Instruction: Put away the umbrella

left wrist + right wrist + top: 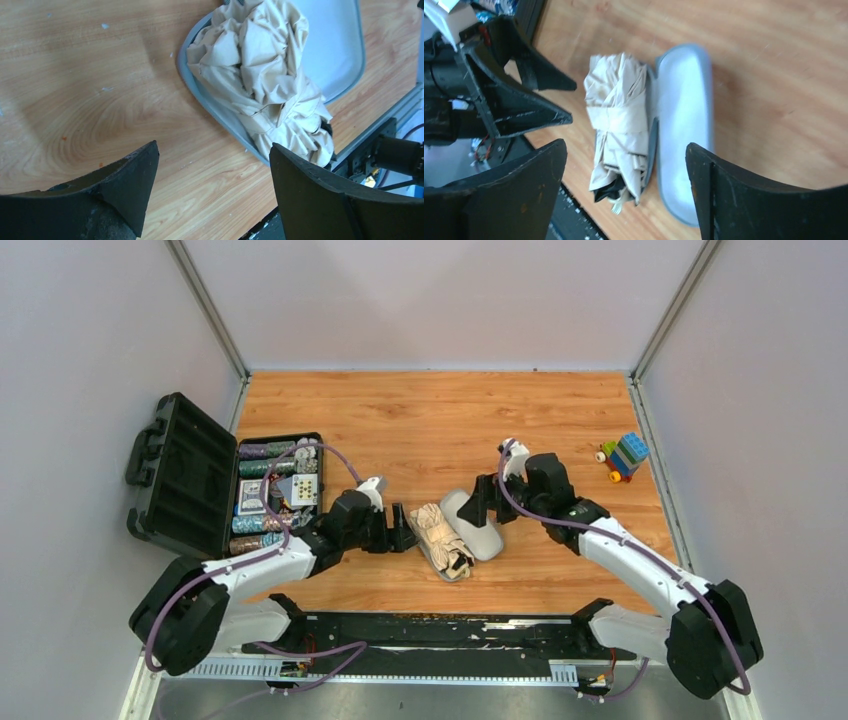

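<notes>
From above, the compact folding umbrella of crumpled beige fabric [436, 533] lies at the middle of the wooden table [420, 415], bundled in one half of an open lilac-grey oval hard case [478, 525]. The case's other half lies flat just beside it on the right. The left hand [398, 530] sits just left of the umbrella and the right hand [478, 502] just behind the case; both are spread apart and hold nothing. An open black plastic carrying case [180, 475] with rows of chips stands at the left edge, and a small toy vehicle of coloured blocks [624, 455] is far right. In the left wrist view, the left hand [212, 175] is wide open over bare wood, and the umbrella [255, 75] bulges above the grey rim of the case [197, 92] ahead. In the right wrist view, the right hand [624, 150] is also wide open. The umbrella [616, 115] is wrapped by its strap and lies touching the pale case half [684, 125], with its black end toward the camera. The left hand [561, 102] sits open just beside it.
</notes>
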Controlling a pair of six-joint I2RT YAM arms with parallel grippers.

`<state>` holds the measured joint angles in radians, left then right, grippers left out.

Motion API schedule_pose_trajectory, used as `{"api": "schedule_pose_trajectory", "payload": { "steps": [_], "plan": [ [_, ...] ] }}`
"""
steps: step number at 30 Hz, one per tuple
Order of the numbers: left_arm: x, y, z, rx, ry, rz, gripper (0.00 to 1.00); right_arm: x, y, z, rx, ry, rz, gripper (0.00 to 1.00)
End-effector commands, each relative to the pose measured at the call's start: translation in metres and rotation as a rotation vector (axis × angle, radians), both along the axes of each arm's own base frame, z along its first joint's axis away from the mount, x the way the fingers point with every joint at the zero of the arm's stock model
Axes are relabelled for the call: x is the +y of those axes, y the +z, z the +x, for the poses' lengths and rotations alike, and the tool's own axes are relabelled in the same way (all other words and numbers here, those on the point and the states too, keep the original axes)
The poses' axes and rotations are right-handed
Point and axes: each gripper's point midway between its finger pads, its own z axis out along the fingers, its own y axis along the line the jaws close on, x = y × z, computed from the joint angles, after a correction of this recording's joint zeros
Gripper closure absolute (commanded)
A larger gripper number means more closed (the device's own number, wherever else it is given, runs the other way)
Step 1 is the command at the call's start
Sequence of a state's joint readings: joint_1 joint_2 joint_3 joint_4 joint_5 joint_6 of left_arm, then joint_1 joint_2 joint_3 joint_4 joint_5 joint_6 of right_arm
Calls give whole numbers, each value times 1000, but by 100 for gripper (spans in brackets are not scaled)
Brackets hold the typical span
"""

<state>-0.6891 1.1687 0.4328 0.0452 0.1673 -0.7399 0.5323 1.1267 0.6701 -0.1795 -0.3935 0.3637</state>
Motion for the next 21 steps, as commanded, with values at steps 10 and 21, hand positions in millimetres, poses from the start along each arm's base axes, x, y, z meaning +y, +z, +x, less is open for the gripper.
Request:
{"api": "schedule_pose_trajectory", "payload": {
  "steps": [10, 21],
  "plan": [
    [-43, 23, 47, -154, -2, -147, 15, 1, -27, 35, 4, 139, 133, 13],
    [-54, 31, 41, -118, -31, -215, 18, 54, 0, -43, 52, 347, 268, 28]
  ]
}}
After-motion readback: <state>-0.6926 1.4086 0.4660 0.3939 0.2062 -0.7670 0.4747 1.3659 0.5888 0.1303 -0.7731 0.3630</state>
